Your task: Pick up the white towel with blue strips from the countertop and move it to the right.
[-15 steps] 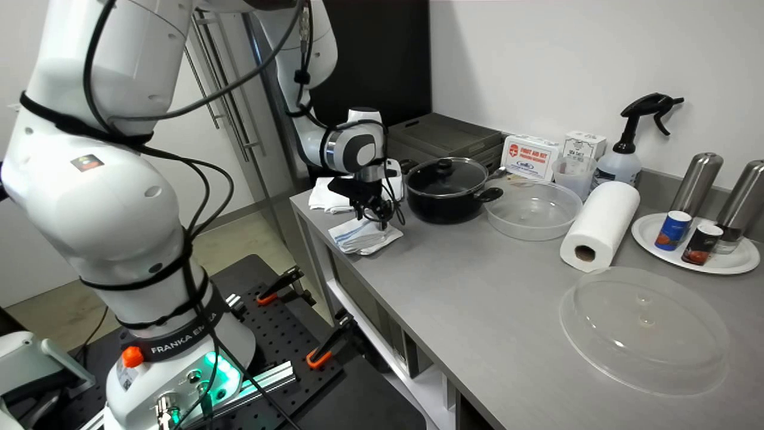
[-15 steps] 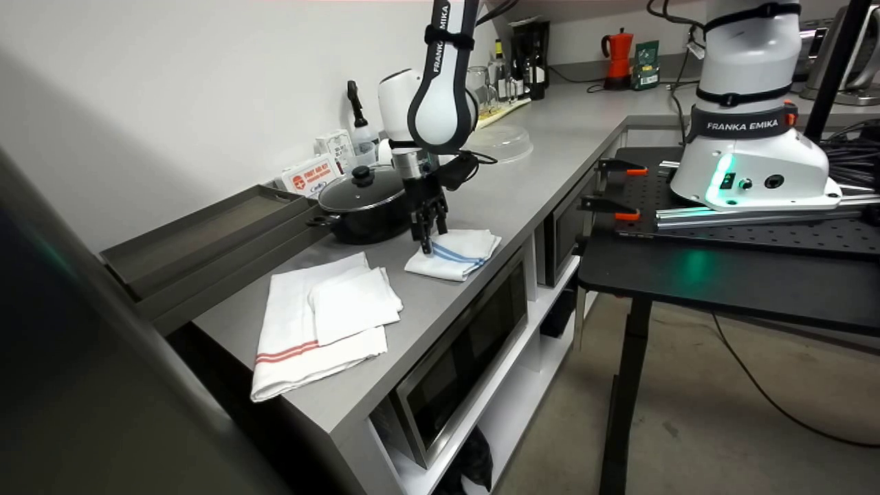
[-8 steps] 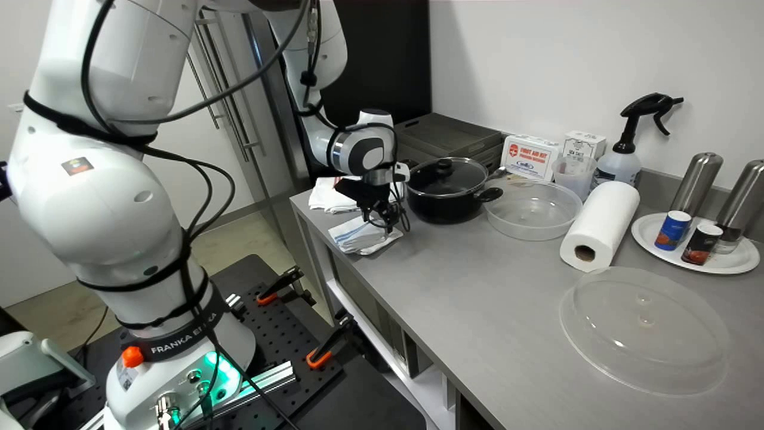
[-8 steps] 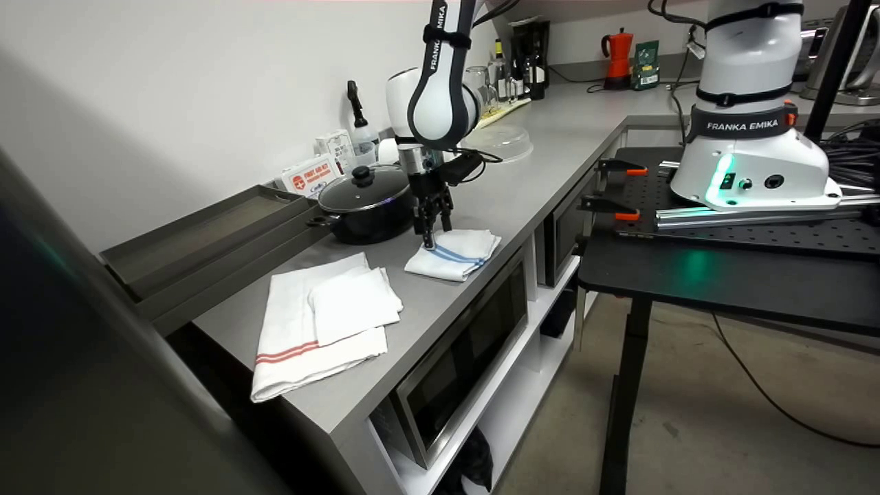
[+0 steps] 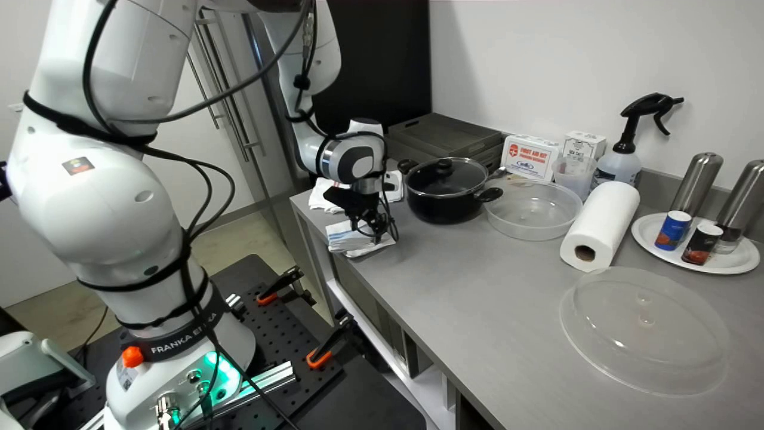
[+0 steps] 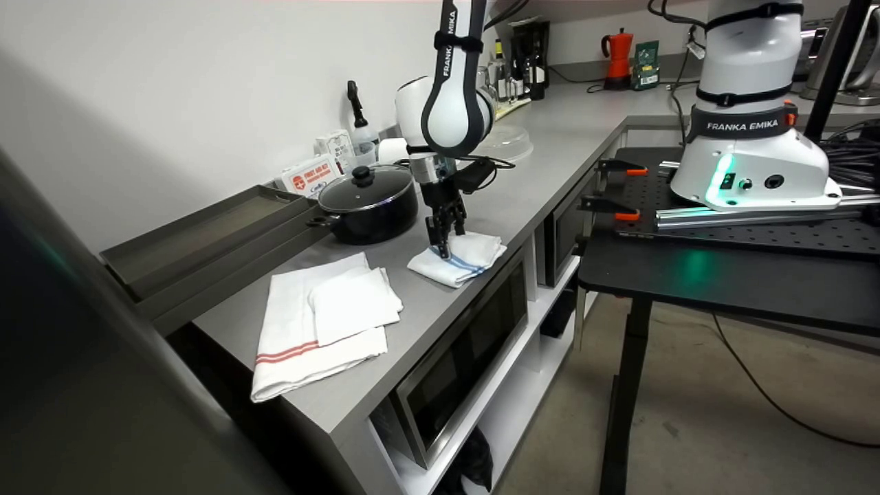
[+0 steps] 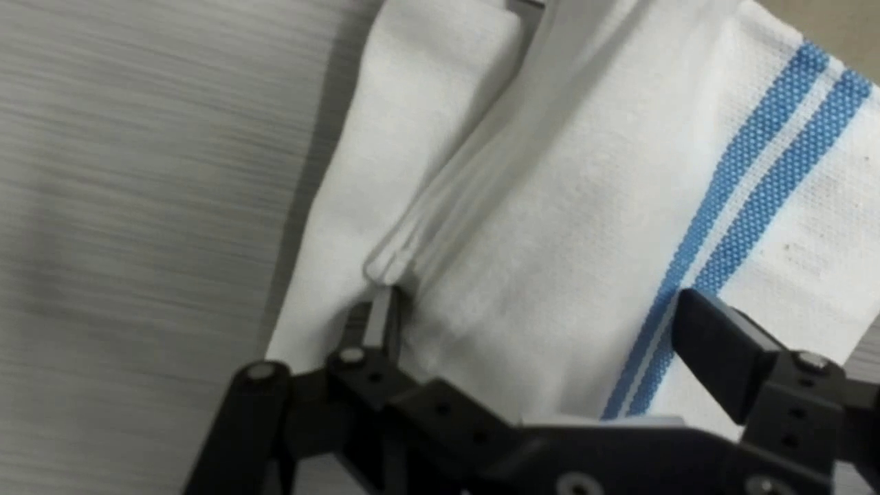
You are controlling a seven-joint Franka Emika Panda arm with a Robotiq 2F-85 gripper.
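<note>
Near the blue-striped towel under the end effector stands a lidded pot.

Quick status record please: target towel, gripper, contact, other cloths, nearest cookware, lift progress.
target: blue-striped white towel, folded, on the gray countertop near its edge
gripper: Robotiq gripper, open, fingers apart with towel fabric between them in the wrist view
contact: one finger appears to press at a fold; the other's contact is unclear
other cloths: red-striped white towel with a smaller white cloth on top
nearest cookware: black lidded pot, apart from the target towel
lift progress: not yet lifted
</note>
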